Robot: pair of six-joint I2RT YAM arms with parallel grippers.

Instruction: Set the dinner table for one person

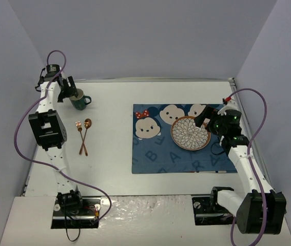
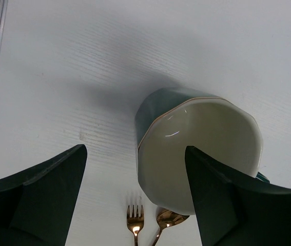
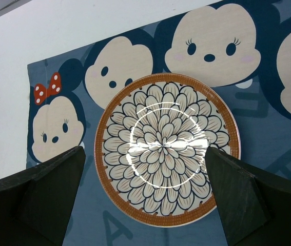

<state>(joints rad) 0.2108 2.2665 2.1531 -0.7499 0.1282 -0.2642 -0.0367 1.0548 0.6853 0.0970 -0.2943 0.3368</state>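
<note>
A white surface, the dinner table (image 1: 109,169), is viewed from above, with two robot arms mounted at its near edge. On its right half a dark blue cartoon-face mat (image 1: 155,156) is spread, and a round plate (image 1: 190,133) with a petal pattern and an orange rim is laid on the mat's right part, probably as the centre of the single place setting. The right pincer (image 3: 145,154) is held above the plate with its jaws wide apart and nothing between them, so the plate appears to be already set down. At the far left of the surface, well apart from the mat, a dark green mug (image 1: 78,100) with a cream inside is stood upright. The left pincer (image 2: 136,154) is lowered over it with its jaws apart: one finger is seen in front of the mug's mouth and the other outside its wall with a clear gap, so nothing is clamped yet; the stance suggests a grip on the wall is being prepared. A copper fork (image 1: 79,134) and spoon (image 1: 86,130) are left crossed just nearer than the mug, judged as yet to be brought to the mat.
</note>
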